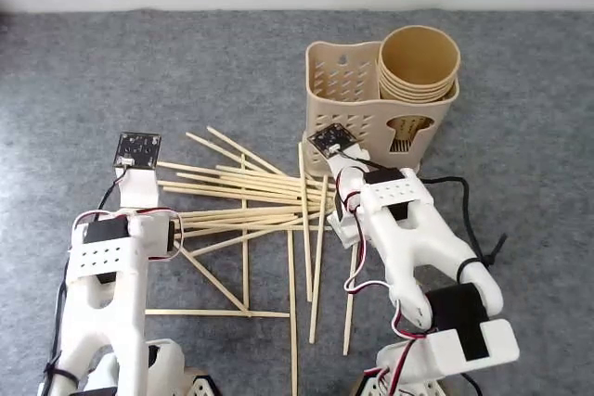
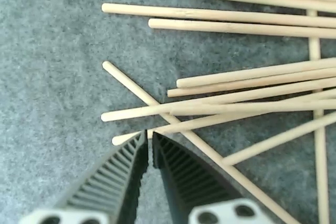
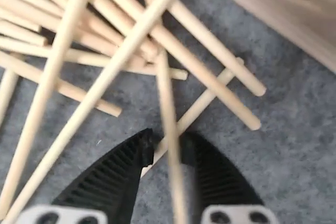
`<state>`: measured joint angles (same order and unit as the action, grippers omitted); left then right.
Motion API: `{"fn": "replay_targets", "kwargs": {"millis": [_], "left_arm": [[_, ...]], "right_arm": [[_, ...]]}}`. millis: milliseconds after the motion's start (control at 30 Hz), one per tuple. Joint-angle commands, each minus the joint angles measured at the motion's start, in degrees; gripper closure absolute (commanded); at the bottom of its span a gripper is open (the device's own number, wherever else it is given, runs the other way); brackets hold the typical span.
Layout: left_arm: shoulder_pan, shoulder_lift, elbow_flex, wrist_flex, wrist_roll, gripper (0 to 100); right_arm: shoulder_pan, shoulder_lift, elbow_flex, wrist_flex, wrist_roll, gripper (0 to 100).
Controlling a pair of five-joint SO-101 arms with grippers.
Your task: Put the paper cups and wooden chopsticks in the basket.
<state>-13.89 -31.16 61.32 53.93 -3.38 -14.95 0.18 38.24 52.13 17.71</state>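
Grey, felt-like surface [image 1: 520,90] across the whole high view. At lower left, the white left arm [image 1: 102,261], pointing straight up the frame. At lower right, the white right arm [image 1: 418,229], angled up and leftward toward the centre.

At upper centre-right, a beige perforated basket [image 1: 342,90], upright, split into two compartments. Nested in its right-hand compartment, a stack of paper cups [image 1: 419,57], mouths up, rims rising above the basket's wall.

Spread over the middle of the frame, between the two arms and just below the basket, the wooden chopsticks [image 1: 243,194]. Loose and crisscrossed, most lying roughly left to right, several others running up and down toward the bottom edge. All those visible flat on the surface, outside the basket.

Left claw [image 2: 149,135] at the left end of the pile, low at centre in the left wrist view. Clenched: ribbed fingers [image 2: 123,171] all but touching, nothing between them. Tips right at the blunt end of the nearest stick [image 2: 126,137], with further sticks fanned across the upper and right parts of that frame.

Right claw [image 3: 168,142] at the right end of the pile, near the foot of the basket, low at centre in the right wrist view. Closing: black fingers [image 3: 118,174] parted, a single chopstick [image 3: 164,93] running lengthwise between them, a sliver of gap on either side. More sticks piled across the upper left of that frame, the basket's wall in its upper right corner.
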Motion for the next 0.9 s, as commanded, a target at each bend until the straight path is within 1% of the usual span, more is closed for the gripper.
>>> {"fn": "replay_targets", "kwargs": {"millis": [0,100,167,333,533,633,867], "left_arm": [[0.2,-1.3,-3.3,-1.1,0.1,99],[0.2,-1.3,-2.9,-2.0,0.1,99],[0.2,-1.6,-2.0,-3.5,0.1,99],[0.2,-1.6,-1.8,-3.9,0.1,99],[0.2,-1.6,-1.8,-3.9,0.1,99],[0.2,-1.6,-1.8,-3.9,0.1,99],[0.2,-1.6,-1.8,-3.9,0.1,99]], "right_arm": [[-0.6,-0.4,-2.8,1.8,-0.2,98.1],[-0.6,-2.8,-3.4,5.7,-0.2,99.0],[-0.6,-7.1,-3.4,8.6,-0.2,98.9],[-0.7,-21.8,-3.4,17.5,0.0,98.9],[-0.5,-38.4,-3.9,27.8,4.2,98.9],[-0.1,-43.8,-4.0,30.1,6.2,98.9],[-0.4,-50.9,-4.0,30.1,6.3,98.9]]}}
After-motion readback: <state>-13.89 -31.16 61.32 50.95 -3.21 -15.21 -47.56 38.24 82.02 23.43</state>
